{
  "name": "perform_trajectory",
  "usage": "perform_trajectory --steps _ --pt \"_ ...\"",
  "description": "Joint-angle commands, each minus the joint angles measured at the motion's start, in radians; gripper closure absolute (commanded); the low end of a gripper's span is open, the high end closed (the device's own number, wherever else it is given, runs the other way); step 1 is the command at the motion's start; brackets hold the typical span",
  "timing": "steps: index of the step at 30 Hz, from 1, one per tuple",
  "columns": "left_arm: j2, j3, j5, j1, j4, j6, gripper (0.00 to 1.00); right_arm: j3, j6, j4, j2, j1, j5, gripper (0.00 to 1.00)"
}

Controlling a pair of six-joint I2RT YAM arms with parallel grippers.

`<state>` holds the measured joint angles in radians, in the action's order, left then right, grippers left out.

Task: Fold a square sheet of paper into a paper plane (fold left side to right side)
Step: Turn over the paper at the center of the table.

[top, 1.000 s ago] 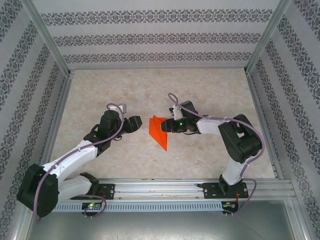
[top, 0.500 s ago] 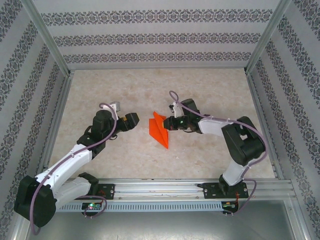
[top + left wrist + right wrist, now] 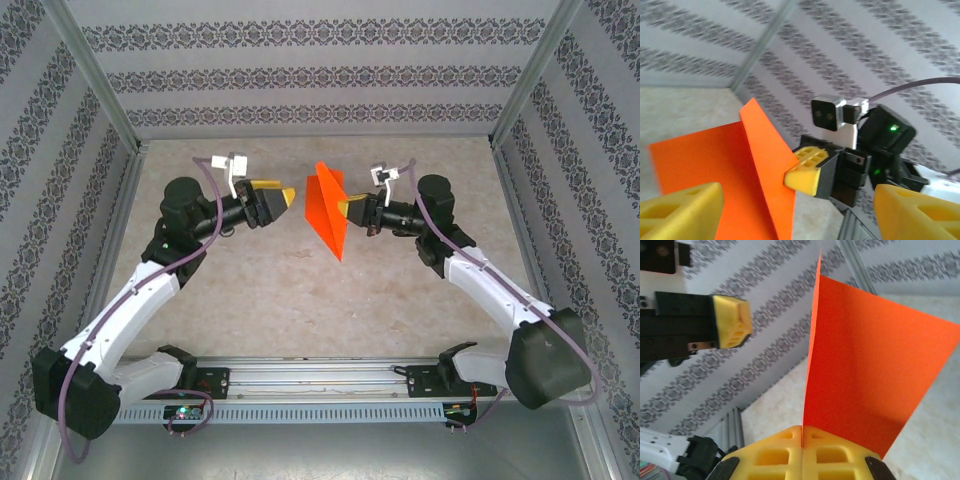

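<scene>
The orange-red paper plane (image 3: 328,212) hangs above the table, its sharp point downward. My right gripper (image 3: 347,209) is shut on its right edge. In the right wrist view the yellow fingertips (image 3: 785,452) meet with the paper plane (image 3: 875,370) pinched between them and standing up from them. My left gripper (image 3: 284,197) is a short way left of the plane, facing it, apart from it and open. In the left wrist view its yellow fingers (image 3: 682,210) stand wide apart, with the paper plane (image 3: 705,160) and the right gripper's pads (image 3: 807,170) ahead.
The beige table (image 3: 250,290) lies below both raised arms. Patterned walls (image 3: 320,75) and metal frame posts (image 3: 100,100) close in the back and sides. A rail (image 3: 320,375) runs along the near edge.
The right gripper has lifted the paper plane off the table and carried it back. The left arm has also risen and swung up, its gripper still facing the plane.
</scene>
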<state>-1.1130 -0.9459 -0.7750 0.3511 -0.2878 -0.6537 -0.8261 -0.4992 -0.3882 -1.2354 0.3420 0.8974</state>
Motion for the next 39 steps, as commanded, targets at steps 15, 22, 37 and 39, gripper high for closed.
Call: perform_trajectory --steps 15,22,37,39 --pt "-0.195 -0.071 -0.222 0.066 -0.254 -0.055 0.31 0.061 -0.209 -0.345 0.084 0.032 0.059 1.0" --pt "-0.21 -0.081 -0.218 0.075 -0.218 -0.028 0.4 0.042 -0.216 -0.343 0.053 0.048 0.06 1.0" --pt "-0.207 -0.091 -0.164 0.08 -0.117 0.046 0.66 0.027 -0.212 -0.328 0.007 0.078 0.047 1.0" --pt "-0.203 -0.09 -0.152 0.08 -0.099 0.059 0.69 0.028 -0.21 -0.325 0.009 0.078 0.043 0.99"
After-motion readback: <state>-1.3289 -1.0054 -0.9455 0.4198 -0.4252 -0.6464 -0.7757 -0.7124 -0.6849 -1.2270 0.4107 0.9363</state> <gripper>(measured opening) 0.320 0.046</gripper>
